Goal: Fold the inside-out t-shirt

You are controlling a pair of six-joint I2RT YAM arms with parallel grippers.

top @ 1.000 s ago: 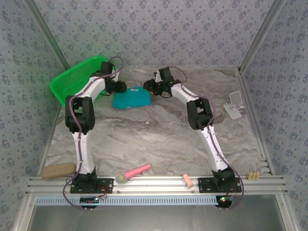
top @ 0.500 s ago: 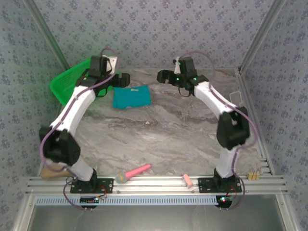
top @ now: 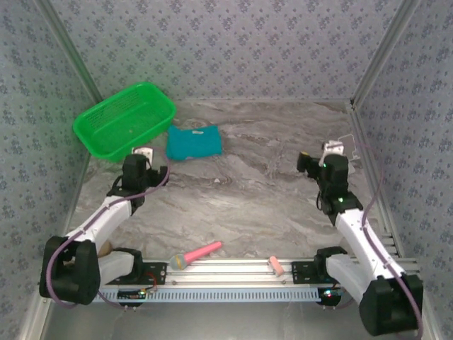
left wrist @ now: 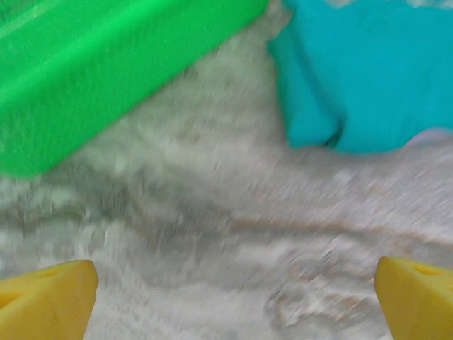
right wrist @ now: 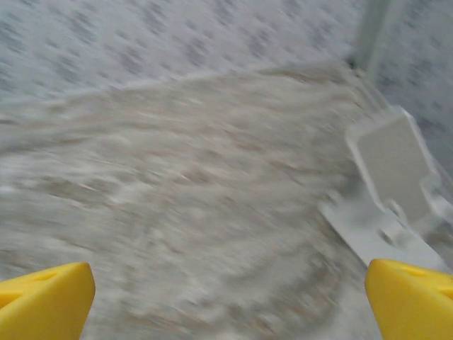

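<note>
The inside-out t-shirt (top: 193, 142) lies as a small folded teal bundle on the marble table, just right of the green basket. In the left wrist view the t-shirt (left wrist: 368, 78) sits at the upper right, well ahead of the fingers. My left gripper (top: 141, 156) is low over the table, in front of the basket and to the near left of the shirt. Its yellow fingertips (left wrist: 46, 301) stand wide apart around bare table, so the left gripper (left wrist: 230, 304) is open. My right gripper (top: 320, 154) is far to the right, also open (right wrist: 226, 301) and holding nothing.
The green mesh basket (top: 124, 119) (left wrist: 106, 64) stands at the back left. A white stand (right wrist: 393, 184) sits by the right wall, close to my right gripper. A pink microphone toy (top: 198, 253) and a small pink piece (top: 274, 265) lie at the near rail.
Both grippers opened and let go of the shirt. Both arms pulled back from it toward the near edge, left arm to the left, right arm to the right. The shirt stays folded.
</note>
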